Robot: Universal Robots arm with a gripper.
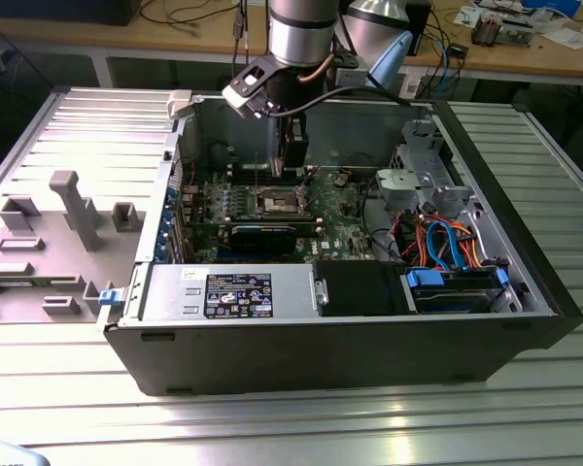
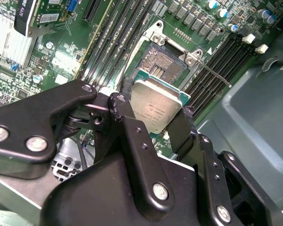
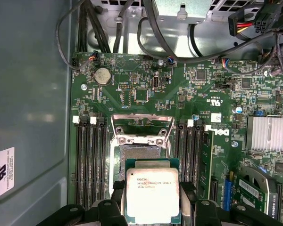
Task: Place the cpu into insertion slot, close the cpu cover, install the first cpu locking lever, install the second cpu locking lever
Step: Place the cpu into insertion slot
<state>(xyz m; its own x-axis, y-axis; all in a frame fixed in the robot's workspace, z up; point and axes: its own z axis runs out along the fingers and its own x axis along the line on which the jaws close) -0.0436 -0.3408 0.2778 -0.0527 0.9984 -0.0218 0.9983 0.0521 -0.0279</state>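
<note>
Exterior view first: the open black computer case (image 1: 321, 340) leaves plenty of room from above. The arm's black two-fingered gripper (image 1: 291, 160) hangs inside it, right over the square silvery-rimmed insertion slot (image 1: 277, 202). In both wrist views it's tighter around that slot, with a bank of long black memory slots (image 3: 90, 155) on each side and a grey case wall (image 3: 30, 94) beyond one bank. Count-wise there's one slot (image 3: 139, 153), and one thin silvery window-frame cpu cover (image 3: 142, 126) flipped up at the slot's far edge. Two thin wire levers poke out, one on each side of the slot. The gripper (image 2: 153, 113) is spread just chip-wide, both fingers (image 2: 120, 106) clamped on opposite edges of the one small flat square silvery-tan-topped cpu (image 2: 156, 106). The cpu is over the slot's near edge, not seated.
</note>
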